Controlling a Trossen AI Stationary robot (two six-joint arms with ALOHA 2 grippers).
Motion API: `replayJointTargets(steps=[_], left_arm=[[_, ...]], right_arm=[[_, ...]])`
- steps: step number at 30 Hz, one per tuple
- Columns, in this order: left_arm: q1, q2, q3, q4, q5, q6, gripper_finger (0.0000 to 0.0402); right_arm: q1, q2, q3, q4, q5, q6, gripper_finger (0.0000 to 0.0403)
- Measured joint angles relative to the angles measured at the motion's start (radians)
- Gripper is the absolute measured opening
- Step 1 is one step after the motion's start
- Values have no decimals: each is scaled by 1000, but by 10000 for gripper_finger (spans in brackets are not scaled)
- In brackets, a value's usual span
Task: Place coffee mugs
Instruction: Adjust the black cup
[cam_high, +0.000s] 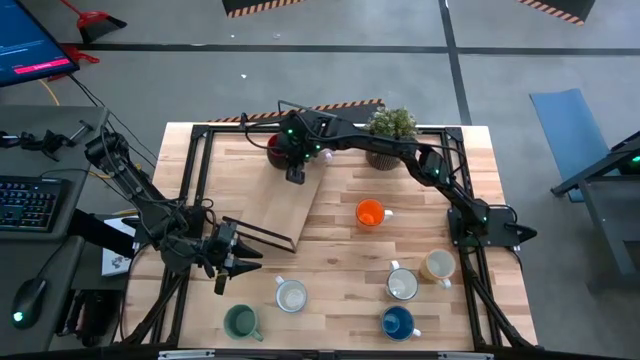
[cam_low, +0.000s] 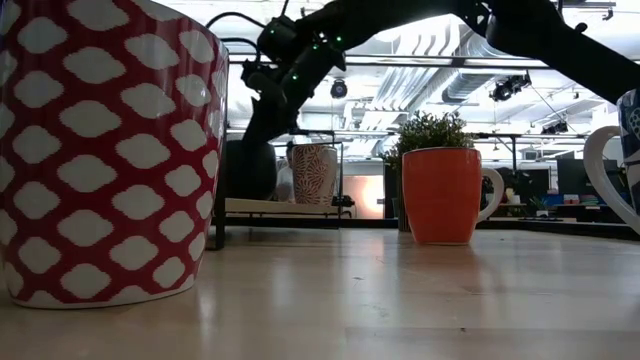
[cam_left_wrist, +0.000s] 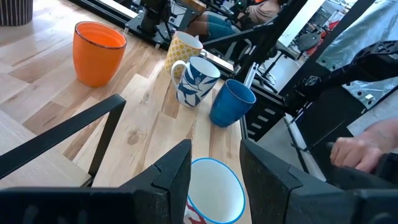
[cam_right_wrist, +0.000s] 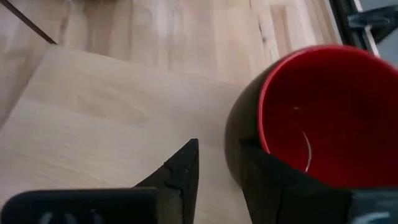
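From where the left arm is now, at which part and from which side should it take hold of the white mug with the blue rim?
Grip the rim wall of the white mug with the blue rim, coming from above. It stands upright with its mouth open upward, right below the open left end effector, so one finger could go inside and one outside. Its handle is not visible in this view.

Looking straight down from high above on the whole counter (cam_high: 330, 215). Level across it from counter height, pressed close to a patterned mug (cam_low: 105, 150), sharing the orange mug (cam_low: 442, 195) with the left wrist. Right wrist close over a red-lined mug (cam_right_wrist: 323, 118).
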Motion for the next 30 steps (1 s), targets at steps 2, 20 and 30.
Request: replayJointTargets(steps=[2, 20, 30], left_arm=[[0, 0, 0, 0, 0, 0, 126], [0, 0, 0, 0, 1, -34, 126], [0, 0, 0, 0, 1, -33, 126]], right_arm=[[-5, 0, 0, -9, 12, 0, 99], [-43, 0, 0, -72, 22, 23, 99], [-43, 0, 0, -78, 17, 37, 99]])
